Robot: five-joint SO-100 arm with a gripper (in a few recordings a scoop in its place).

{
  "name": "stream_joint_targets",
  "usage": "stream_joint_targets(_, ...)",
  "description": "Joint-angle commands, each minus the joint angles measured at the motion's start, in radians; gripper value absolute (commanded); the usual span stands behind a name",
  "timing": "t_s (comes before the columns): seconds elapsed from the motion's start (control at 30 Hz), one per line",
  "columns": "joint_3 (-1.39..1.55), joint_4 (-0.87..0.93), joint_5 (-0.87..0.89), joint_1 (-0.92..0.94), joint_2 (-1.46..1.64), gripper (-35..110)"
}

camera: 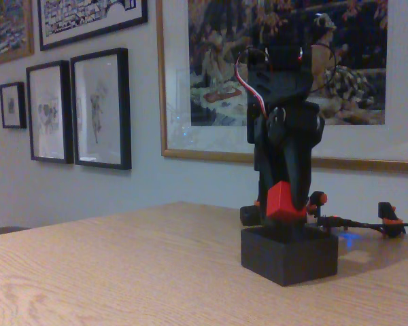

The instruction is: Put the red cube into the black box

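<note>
Matte bright-red cube (281, 202), plain faces, tilted, pinched in black gripper (286, 204) just above the low matte black box (289, 255), rectangular w/ plain sides, on woodgrain table (122, 272).

Matte red cube (280, 202); matte black box (289, 255); wood-grain table (122, 272); glossy framed pictures (100, 109).

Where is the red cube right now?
In the fixed view, right of centre: the red cube is held in the gripper, just above the black box.

Open tabletop left and near.
Far right crowded: black box (289, 255), arm (284, 129) above it, cables (367, 224) behind.
</note>
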Motion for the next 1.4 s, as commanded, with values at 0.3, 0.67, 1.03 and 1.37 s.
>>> stream_joint_targets(0.3, -0.011, 0.021, -0.043, -0.023, 0.005, 5)
stream_joint_targets(0.67, -0.02, 0.032, -0.081, -0.029, 0.017, 13)
stream_joint_targets(1.03, -0.031, 0.04, -0.115, -0.04, 0.046, 22)
stream_joint_targets(1.37, -0.086, 0.121, -0.103, -0.13, 0.13, 22)
